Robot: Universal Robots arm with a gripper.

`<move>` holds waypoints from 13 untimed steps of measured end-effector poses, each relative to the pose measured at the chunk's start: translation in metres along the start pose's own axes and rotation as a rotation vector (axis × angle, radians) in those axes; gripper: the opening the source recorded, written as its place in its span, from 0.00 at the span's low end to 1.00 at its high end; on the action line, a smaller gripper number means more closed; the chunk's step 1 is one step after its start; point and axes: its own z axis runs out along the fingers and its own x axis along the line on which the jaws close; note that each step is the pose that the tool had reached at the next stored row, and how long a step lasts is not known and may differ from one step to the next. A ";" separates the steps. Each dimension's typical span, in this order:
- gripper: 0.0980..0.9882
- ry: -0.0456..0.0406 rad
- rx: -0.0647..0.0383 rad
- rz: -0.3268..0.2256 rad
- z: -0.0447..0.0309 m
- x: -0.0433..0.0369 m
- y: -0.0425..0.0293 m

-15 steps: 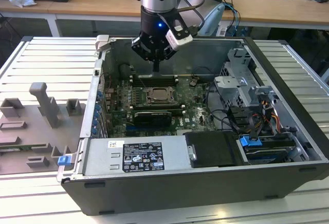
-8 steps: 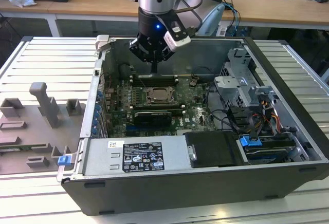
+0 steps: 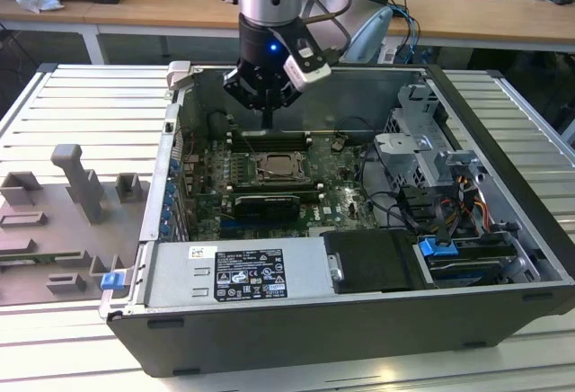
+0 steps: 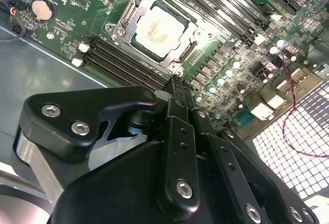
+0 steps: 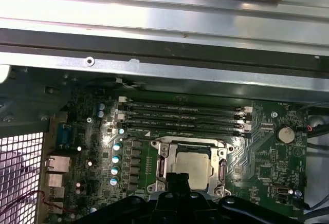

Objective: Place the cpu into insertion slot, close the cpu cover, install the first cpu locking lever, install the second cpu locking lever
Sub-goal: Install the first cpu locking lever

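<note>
With the tool (image 3: 268,120) closed on nothing, upper centre of frame, I would press squarely on the cpu cover (image 4: 125,24) framing the cpu (image 4: 159,31).

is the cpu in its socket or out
In. The cpu lies flat inside the insertion slot, with the slot's silvery metal rim framing its pale face on all four sides.
</note>
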 end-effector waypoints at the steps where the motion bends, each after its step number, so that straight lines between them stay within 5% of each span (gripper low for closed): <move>1: 0.01 0.0000 0.000 -0.001 0.0000 0.0001 0.0000; 13: 0.01 0.0019 -0.001 -0.043 0.0000 0.0082 0.0004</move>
